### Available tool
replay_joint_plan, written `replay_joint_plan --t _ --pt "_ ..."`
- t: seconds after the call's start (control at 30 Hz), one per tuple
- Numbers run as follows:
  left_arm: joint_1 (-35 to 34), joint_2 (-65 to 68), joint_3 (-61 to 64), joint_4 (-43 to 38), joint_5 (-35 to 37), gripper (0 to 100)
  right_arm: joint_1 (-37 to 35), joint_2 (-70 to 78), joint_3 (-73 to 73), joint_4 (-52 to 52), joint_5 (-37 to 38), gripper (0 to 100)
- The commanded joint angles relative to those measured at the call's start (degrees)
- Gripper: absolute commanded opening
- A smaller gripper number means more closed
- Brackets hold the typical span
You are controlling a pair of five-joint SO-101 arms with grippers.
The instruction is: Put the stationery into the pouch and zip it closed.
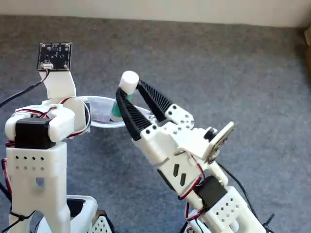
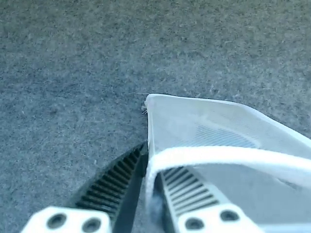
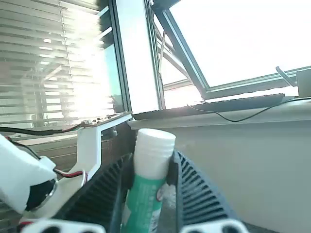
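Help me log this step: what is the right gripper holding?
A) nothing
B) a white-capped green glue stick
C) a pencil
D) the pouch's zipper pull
B: the right gripper is shut on the glue stick, white cap up and green body clamped, close by the pouch.

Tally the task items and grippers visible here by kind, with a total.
Glue stick: 1, white cap, green body, clamped in the right gripper.
Pouch: 1, translucent white, its edge pinched by the left gripper.
Grippers: 2.
Total: 4.
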State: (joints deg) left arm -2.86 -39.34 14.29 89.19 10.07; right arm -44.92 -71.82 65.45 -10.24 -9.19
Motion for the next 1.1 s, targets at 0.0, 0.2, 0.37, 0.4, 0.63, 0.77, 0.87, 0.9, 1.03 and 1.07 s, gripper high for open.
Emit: replay_joint_plan --t 0.0,0.2,0.37,0.4,0.63,0.77,0.87,0.9,1.03,1.07 --pt "-0.66 0.57 -1.63 -0.53 0.70 0 -1.01 -0.84 1.27 -5.32 0.88 0.5" --pt "-0.66 0.57 -1.63 -0.53 0.70 0 -1.10 -0.84 4.62 -7.96 0.88 0.5" --pt "-0.66 0.57 -1.63 -0.44 0.70 0 -1.10 1.01 7.60 -12.26 0.79 0.5" --pt "-0.66 0.57 -1.63 -0.35 0.70 0 -1.10 2.15 8.04 -13.93 0.79 0.5" --pt "-0.66 0.57 -1.54 -0.18 0.70 0 -0.75 12.62 10.77 -27.56 0.79 0.5" --pt "-0.66 0.57 -1.54 -0.18 0.70 0 -0.75 16.75 10.86 -29.76 0.79 0.8" --pt "-0.66 0.57 -1.54 -0.18 0.62 0 -0.75 17.36 10.86 -29.67 0.79 1.4" --pt "-0.66 0.57 -1.54 -0.18 0.62 0 -0.75 17.36 10.86 -29.58 0.79 2.9" --pt "-0.66 0.57 -1.54 -0.35 0.62 0 -0.92 17.36 11.03 -29.32 0.79 15.6" --pt "-0.66 0.57 -1.54 -0.35 0.62 0 -1.01 17.36 11.47 -29.32 0.79 17.8"
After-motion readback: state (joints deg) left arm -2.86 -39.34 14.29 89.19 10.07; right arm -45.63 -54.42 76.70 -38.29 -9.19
